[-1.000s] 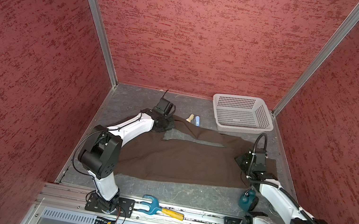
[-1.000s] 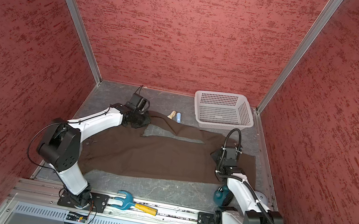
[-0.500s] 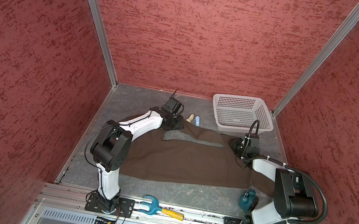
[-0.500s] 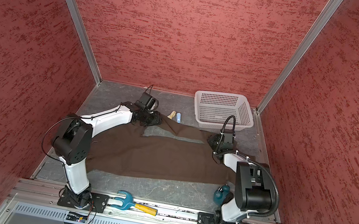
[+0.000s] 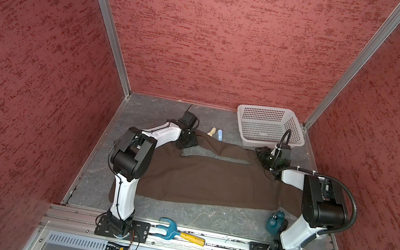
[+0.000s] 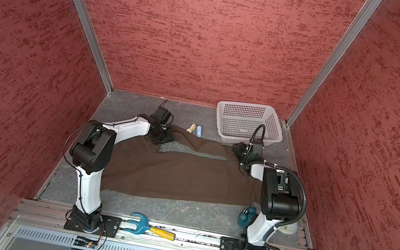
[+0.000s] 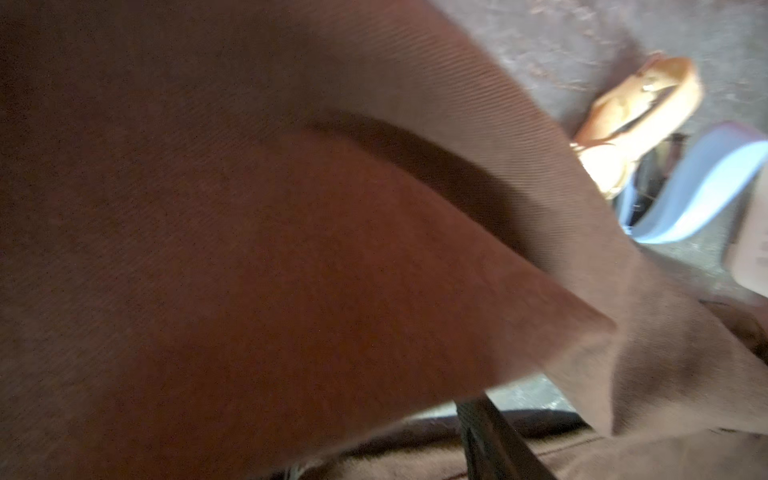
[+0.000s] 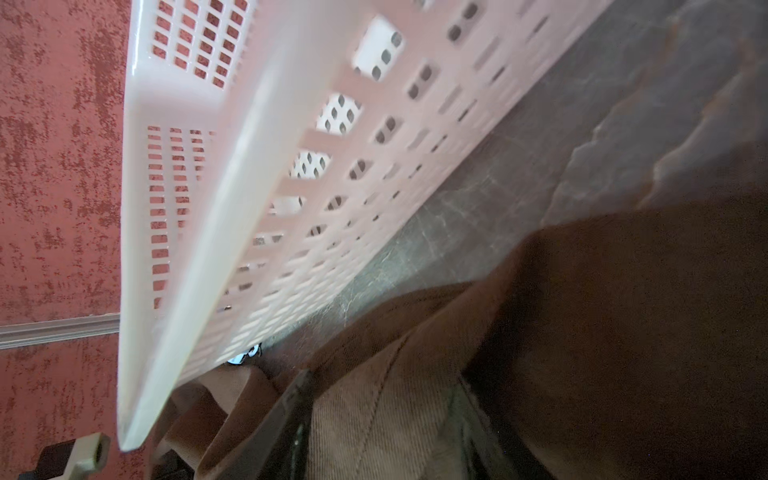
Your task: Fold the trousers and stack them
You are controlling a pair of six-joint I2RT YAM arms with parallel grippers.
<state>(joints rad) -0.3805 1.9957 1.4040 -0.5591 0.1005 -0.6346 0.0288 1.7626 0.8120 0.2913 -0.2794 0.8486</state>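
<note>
The dark brown trousers [image 5: 211, 178] lie spread flat across the grey table in both top views [image 6: 179, 175], the waist under the right arm and the legs running left. My left gripper [image 5: 189, 141] rests partway along the far leg. In the left wrist view a fold of cloth [image 7: 291, 249] fills the picture and only one finger [image 7: 486, 432] shows, well off centre. My right gripper [image 5: 261, 154] sits on the far right corner of the cloth, just before the basket. Its jaws [image 8: 380, 395] stand apart, a seamed strip of cloth lying between them.
A white perforated basket [image 5: 270, 143] stands at the back right, its wall [image 8: 266, 166] close to my right gripper. A wooden peg [image 5: 211, 132] and a pale blue stick [image 5: 220, 135] lie by the far leg. A blue-and-yellow tool [image 5: 179, 233] and a teal object [image 5: 274, 223] lie in front.
Both grippers were shut a second ago and now stand open. My right gripper has moved away from the front toward the basket; my left has shifted slightly right along the far leg.
</note>
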